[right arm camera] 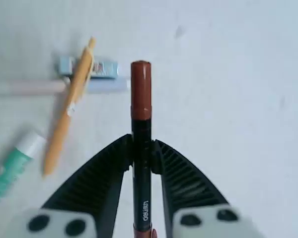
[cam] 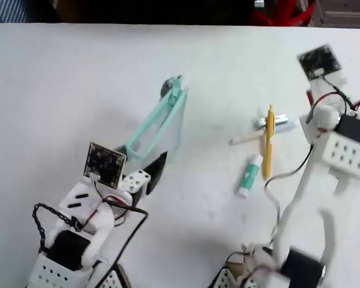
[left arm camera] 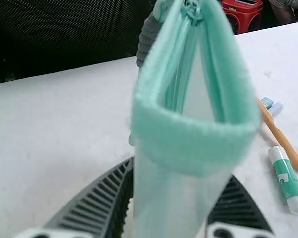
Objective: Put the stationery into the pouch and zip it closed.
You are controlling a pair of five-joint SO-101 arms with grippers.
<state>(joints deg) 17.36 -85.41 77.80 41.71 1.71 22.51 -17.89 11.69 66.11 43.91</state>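
One of each: one mint pouch (cam: 162,129), one red-capped marker (right arm camera: 140,99), one orange pen (right arm camera: 65,119), one glue stick (right arm camera: 10,168), one pale pink stick (right arm camera: 27,88), one small blue piece (right arm camera: 104,68).

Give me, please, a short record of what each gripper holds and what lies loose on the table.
left gripper: shut on the pouch
pouch state: zip open, mouth gaping
right gripper: shut on the red-capped pen
loose on table: yellow pen, glue stick, eraser, pale stick
arrangement: yellow pen lies across the pale stick; glue stick is beside them, apart
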